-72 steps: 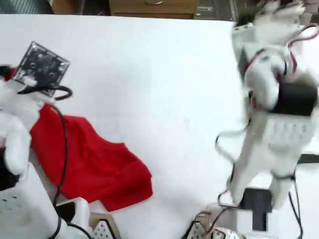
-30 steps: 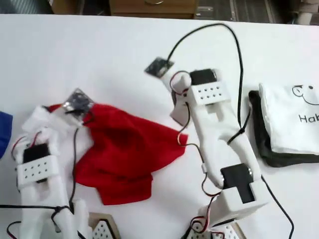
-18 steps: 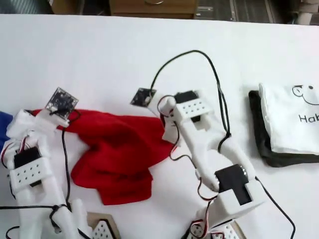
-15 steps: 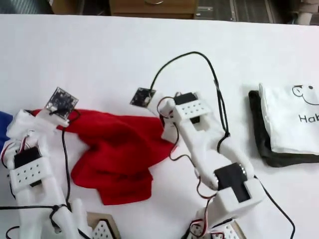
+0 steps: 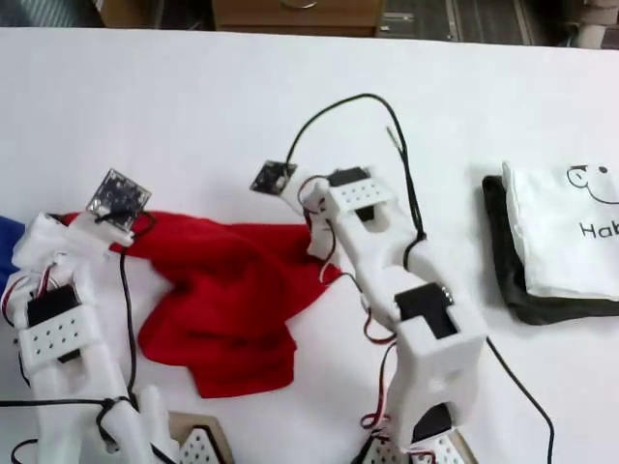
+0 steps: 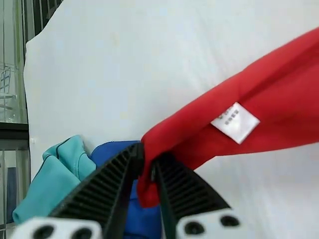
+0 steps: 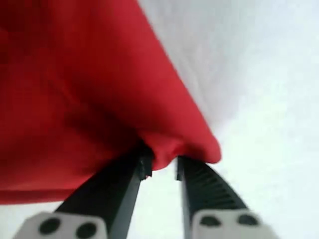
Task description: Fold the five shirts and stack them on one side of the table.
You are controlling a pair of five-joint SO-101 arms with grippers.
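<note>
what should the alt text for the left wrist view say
The left gripper is shut on an edge of the red shirt, whose white label shows. Beyond its black fingers, a blue shirt and a teal shirt lie on the white table.

Over at the right edge the white shirt (image 5: 571,227) runs off the picture with its print cut short. It covers most of the dark shirt (image 5: 503,266) beneath, leaving just a rim. At the left edge the blue shirt (image 5: 5,246) is a cropped sliver. The red shirt (image 5: 222,300) slips under the left arm (image 5: 58,329) at one end and the right arm (image 5: 387,261) at the other.

In the left wrist view the left gripper (image 6: 147,155) blocks part of the blue shirt. The teal shirt (image 6: 50,174) is partly hidden by the gripper too, and the label (image 6: 235,122) has print too small to read. Around the right gripper (image 7: 162,163) the red cloth runs past the frame.
</note>
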